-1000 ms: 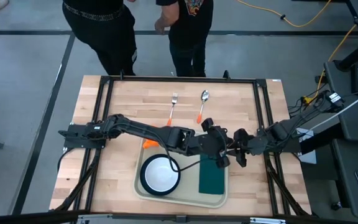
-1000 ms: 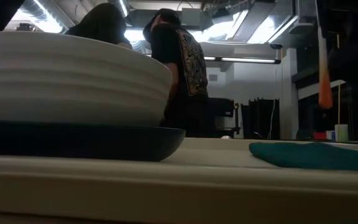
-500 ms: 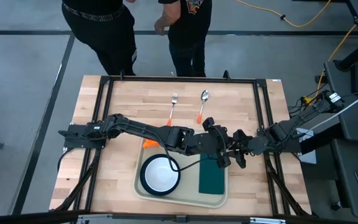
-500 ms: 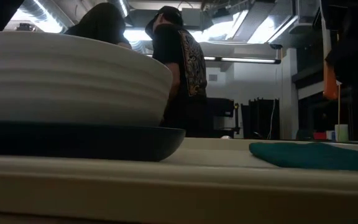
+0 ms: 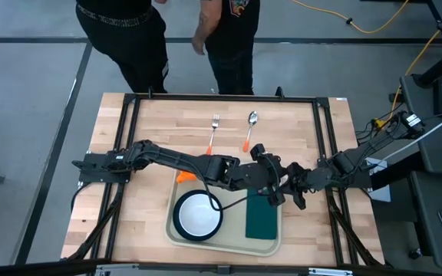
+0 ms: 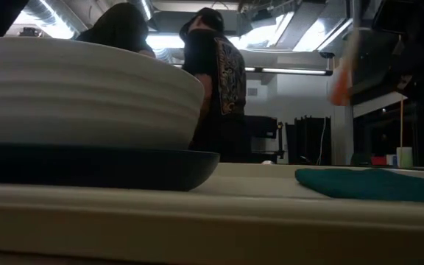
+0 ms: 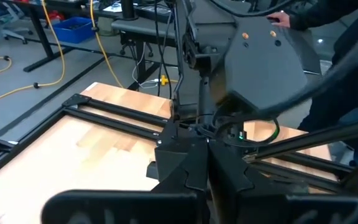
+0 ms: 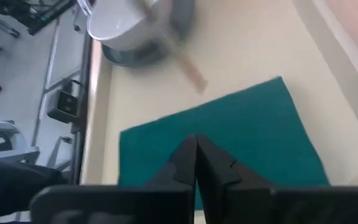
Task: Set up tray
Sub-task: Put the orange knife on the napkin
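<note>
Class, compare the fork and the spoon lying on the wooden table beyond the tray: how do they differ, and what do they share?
The orange-handled metal fork ends in tines, while the orange-handled metal spoon ends in a rounded bowl. The fork lies nearer the left arm's side, the spoon nearer the right arm's. Both lie flat on the bare wooden table, heads toward the far edge, outside the beige plastic tray, untouched by either end effector.

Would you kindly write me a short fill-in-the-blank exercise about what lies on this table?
The white bowl sits on a dark ____ inside the tray.
The folded napkin on the tray is dark ____.
Beside the fork on the bare wood lies a ____.
Answers: plate; green; spoon
</note>
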### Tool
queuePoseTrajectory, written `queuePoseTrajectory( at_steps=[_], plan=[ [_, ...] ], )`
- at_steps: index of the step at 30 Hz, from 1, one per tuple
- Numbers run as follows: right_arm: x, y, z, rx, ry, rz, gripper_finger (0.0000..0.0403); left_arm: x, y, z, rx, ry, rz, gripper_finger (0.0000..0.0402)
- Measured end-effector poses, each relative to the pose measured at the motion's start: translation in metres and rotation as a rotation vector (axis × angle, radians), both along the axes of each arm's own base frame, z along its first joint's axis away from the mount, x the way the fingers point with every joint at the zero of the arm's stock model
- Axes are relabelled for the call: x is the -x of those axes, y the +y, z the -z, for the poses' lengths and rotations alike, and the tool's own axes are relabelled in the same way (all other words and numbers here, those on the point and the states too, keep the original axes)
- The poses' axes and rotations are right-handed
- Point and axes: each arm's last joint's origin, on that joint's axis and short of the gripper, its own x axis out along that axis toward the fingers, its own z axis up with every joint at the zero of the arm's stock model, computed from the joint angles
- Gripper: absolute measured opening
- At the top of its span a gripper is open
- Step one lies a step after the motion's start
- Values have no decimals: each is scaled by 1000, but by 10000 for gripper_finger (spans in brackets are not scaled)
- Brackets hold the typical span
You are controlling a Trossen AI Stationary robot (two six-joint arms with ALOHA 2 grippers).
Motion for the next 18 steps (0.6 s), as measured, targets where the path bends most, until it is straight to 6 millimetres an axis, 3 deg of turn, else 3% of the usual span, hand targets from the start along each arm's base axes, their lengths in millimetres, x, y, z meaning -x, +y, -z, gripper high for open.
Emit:
queuePoseTrajectory(
  at_steps=[12,18],
  plan=[
    [2,-2,4,-18,52,48,57,-1,-1,-3,6,-28,3,2],
    [2,-2,4,-14,47,55,115,-1,-1,-3,7,-28,3,2]
  ],
)
